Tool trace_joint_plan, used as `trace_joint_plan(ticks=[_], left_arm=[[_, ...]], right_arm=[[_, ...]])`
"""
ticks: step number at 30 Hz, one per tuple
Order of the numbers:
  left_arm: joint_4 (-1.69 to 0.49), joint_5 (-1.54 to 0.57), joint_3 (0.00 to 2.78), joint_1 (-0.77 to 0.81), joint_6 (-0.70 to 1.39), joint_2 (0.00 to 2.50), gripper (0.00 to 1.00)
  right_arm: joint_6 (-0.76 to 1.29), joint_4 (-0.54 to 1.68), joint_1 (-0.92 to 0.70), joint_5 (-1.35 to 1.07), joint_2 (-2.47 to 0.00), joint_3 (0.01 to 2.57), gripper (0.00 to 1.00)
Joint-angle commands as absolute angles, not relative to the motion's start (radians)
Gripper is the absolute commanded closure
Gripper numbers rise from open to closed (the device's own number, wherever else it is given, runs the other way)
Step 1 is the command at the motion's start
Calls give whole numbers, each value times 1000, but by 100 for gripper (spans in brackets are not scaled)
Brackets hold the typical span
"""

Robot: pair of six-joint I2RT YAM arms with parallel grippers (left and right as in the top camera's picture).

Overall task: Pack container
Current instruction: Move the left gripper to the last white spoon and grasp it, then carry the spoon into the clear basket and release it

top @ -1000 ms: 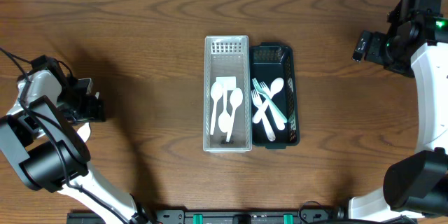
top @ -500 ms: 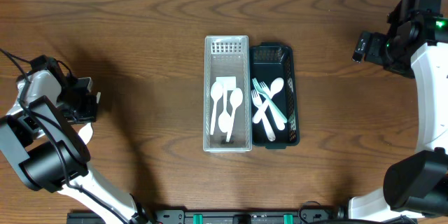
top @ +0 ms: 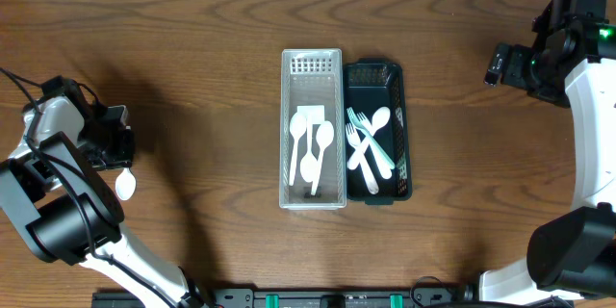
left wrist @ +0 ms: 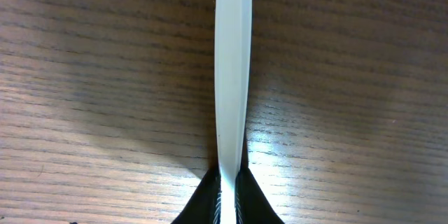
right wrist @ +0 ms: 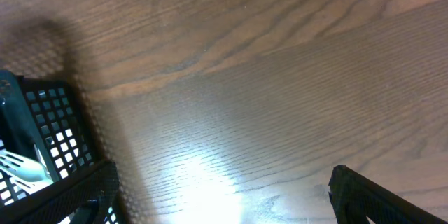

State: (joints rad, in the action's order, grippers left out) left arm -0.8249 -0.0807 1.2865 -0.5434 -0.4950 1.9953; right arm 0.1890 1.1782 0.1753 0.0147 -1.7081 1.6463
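The left pincer (left wrist: 228,185) is clenched on a white spoon (top: 125,185). Its bowl has shifted slightly right, well apart from the spoon tray (top: 286,106). Carrying it over probably follows. The right pincer (right wrist: 224,199) is released.

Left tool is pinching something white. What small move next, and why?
Probably raise it a little and swing toward the white tray: the left tool is shut on a spoon, far from the tray, where other spoons already lie.

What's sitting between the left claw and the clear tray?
Nothing. In the overhead view, only bare table separates the left gripper, holding a white spoon, and the clear tray.
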Motion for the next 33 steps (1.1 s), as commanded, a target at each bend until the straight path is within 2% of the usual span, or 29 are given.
trace_joint_plan(ticks=[1,10,16,21,26,33], left_arm=[[-813,-125,1252,-545,-492,2022,94],[-808,-148,1256,-530,-436,1972,94],[-827,-171,1283,-437,-360,1834,94],[-873,-173,1310,-281,-281,1662,94],[-923,-172,1329,-24,-150,1461,94],[-865,-169,1329,320,183,1346,94]], right_arm=[[170,1179,171,11,-1711,1645,1],[170,1178,171,11,-1711,1645,1],[170,1171,171,10,-1711,1645,1],[170,1171,171,10,-1711,1645,1],[170,1170,171,10,-1711,1645,1],[170,1169,171,10,-1711,1645,1]])
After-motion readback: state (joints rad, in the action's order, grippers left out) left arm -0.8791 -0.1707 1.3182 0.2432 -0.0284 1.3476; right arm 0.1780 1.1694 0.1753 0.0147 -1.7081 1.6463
